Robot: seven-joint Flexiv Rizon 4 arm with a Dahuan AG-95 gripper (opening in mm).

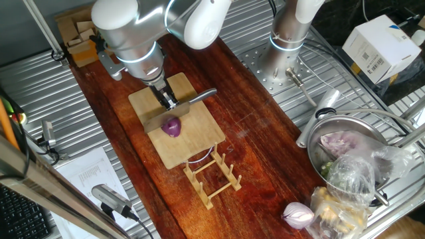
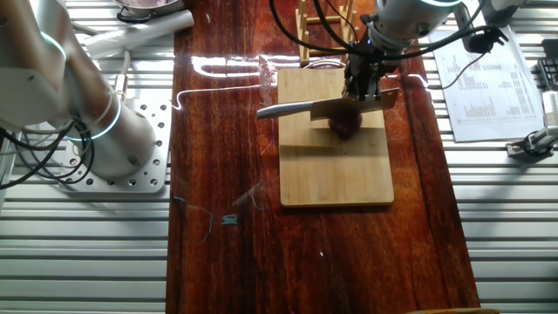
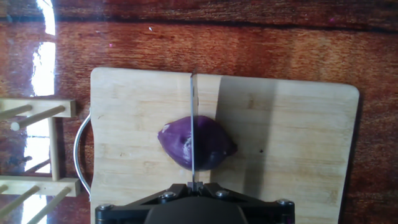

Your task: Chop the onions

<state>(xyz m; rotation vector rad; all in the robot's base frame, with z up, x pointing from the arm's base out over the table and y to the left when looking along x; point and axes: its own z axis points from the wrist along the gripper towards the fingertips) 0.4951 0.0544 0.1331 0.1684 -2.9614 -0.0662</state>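
Note:
A small dark purple onion (image 3: 186,144) lies on the bamboo cutting board (image 3: 292,137), near its middle. It also shows in one fixed view (image 1: 172,127) and the other fixed view (image 2: 345,125). My gripper (image 3: 194,185) is shut on the knife (image 3: 193,124), whose blade runs edge-down across the middle of the onion. In one fixed view the knife (image 1: 189,103) lies level over the onion, handle pointing right, with my gripper (image 1: 167,101) above it. Whether the blade has entered the onion I cannot tell.
A wooden rack (image 1: 211,174) stands at the board's near end. A metal bowl (image 1: 345,146) of vegetables and bags sits right, with a pale pink onion (image 1: 298,214) beside it. Wooden blocks (image 1: 78,40) sit far left. A second arm's base (image 1: 282,63) stands behind.

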